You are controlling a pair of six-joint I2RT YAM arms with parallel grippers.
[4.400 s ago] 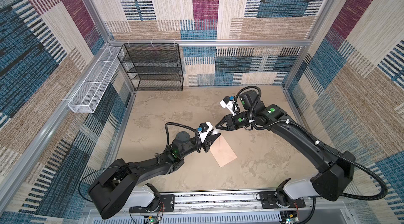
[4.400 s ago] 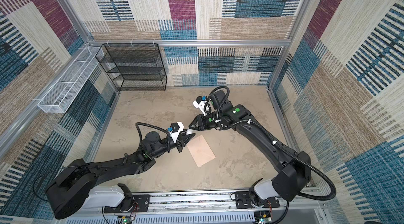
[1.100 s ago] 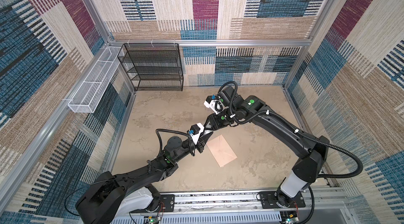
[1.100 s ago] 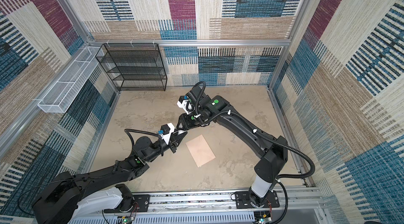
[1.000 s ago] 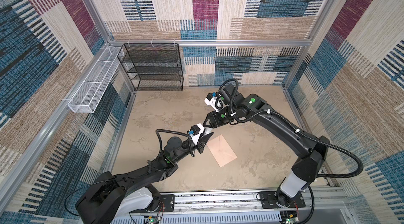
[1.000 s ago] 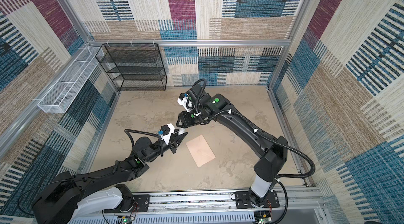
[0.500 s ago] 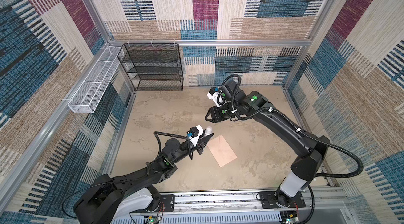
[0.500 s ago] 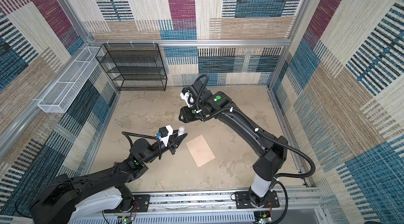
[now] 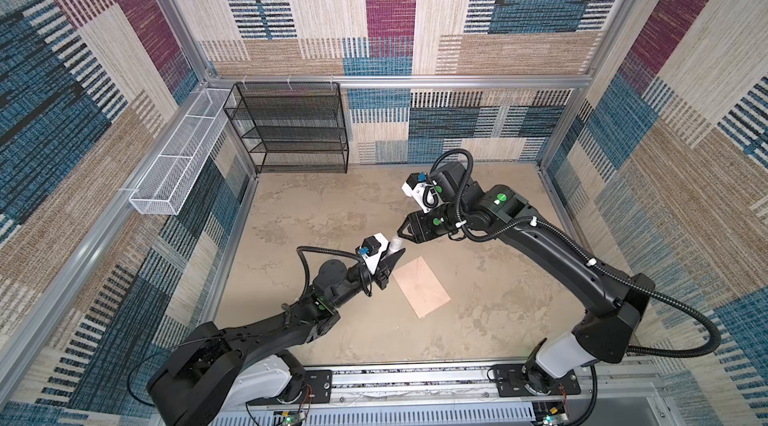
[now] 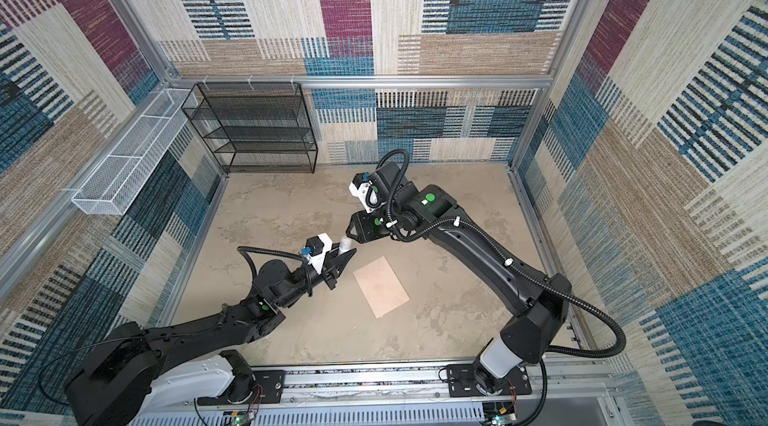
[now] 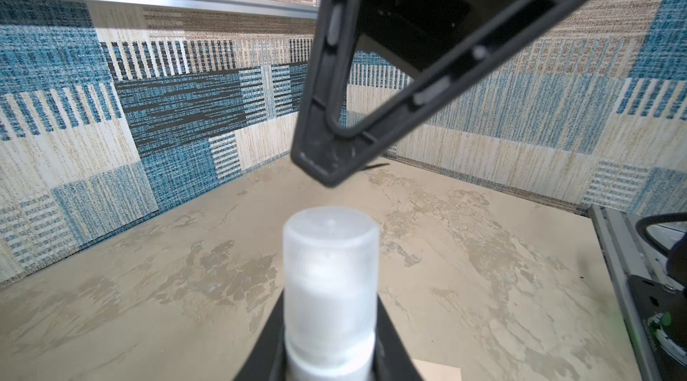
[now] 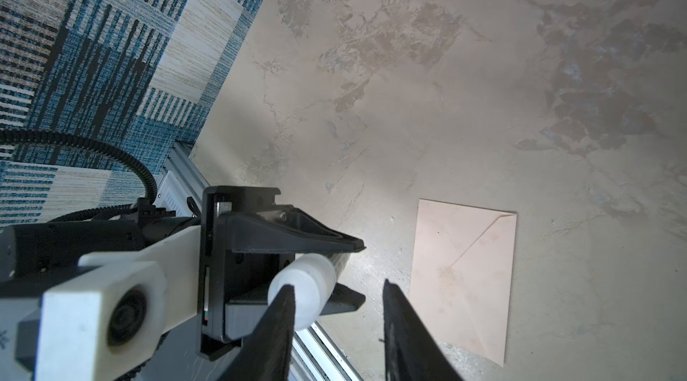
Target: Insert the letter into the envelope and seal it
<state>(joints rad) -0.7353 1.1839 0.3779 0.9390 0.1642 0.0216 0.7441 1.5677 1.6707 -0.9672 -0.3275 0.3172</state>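
Clutching white tube (image 9: 395, 242), left gripper (image 9: 394, 252), envelope (image 9: 422, 286) flat just beside it, right gripper (image 9: 405, 235) parted nearby

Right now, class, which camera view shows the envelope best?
The right wrist view: the envelope lies flat and close, with its flap's edges plain. Both top views show it whole but small; the left wrist view catches only a corner.
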